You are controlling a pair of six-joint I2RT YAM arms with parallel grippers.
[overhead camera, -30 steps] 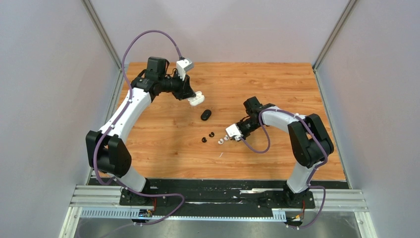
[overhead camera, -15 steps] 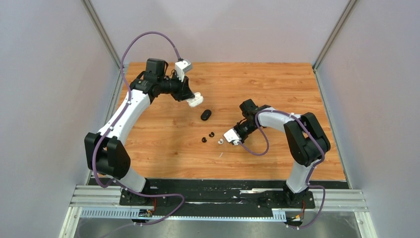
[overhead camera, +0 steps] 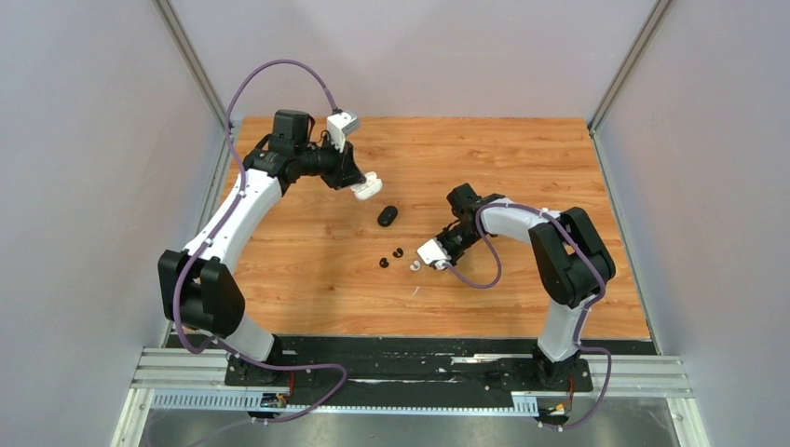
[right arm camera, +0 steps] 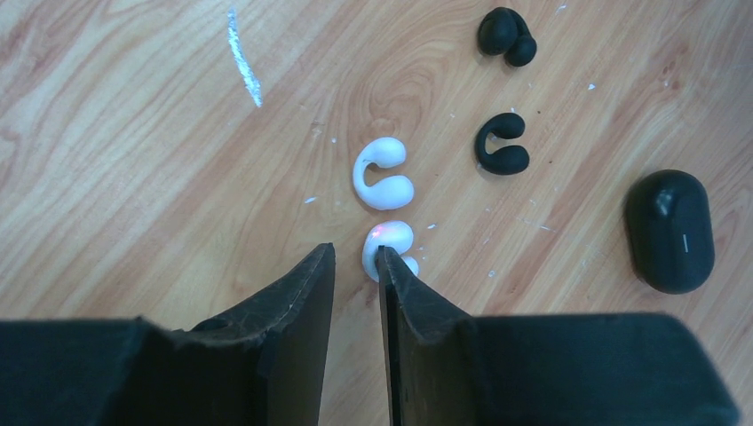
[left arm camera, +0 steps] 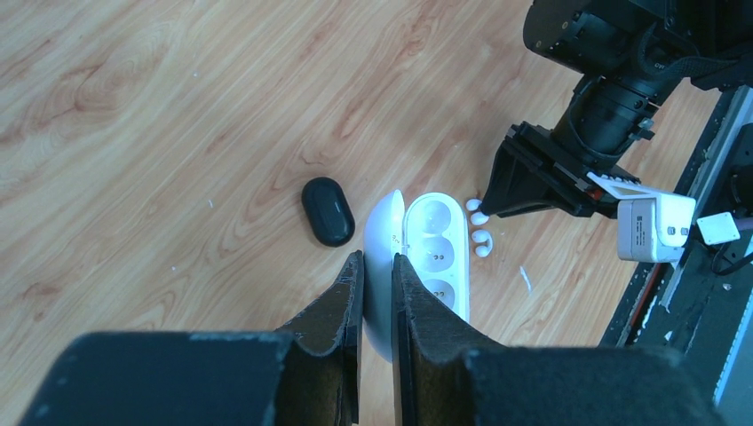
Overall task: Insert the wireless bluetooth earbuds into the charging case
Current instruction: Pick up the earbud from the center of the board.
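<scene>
In the top view the left arm reached toward the upper left of the worktop [overhead camera: 522, 158]. The left fingers [left arm camera: 339, 311] were closed on the lid of the white charging case [left arm camera: 437, 253]. In the left wrist view that case stood open at the centre of the frame, with the lid on the left and the tray of round wells on the right.

The right arm bent in toward the middle of the worktop. The right fingers [right arm camera: 293, 302] were low over the wood and slightly apart, with bare grain showing in the narrow slit between them, and they gripped nothing.

All 4 earbuds lay on the worktop, outside either case. The lower white earbud [right arm camera: 388, 240] sat right at the tip of the right-hand finger in that frame and was partly hidden by it. Whether the 2 touched could not be told. The upper white earbud [right arm camera: 382, 173] lay just above it. The lower black earbud [right arm camera: 502, 146] lay to the right of the white pair, and the upper black earbud [right arm camera: 506, 37] was near the top edge. The black charging case [right arm camera: 669, 231] lay closed at the right of the frame. A white streak [right arm camera: 241, 58] marked the wood at the upper left.
</scene>
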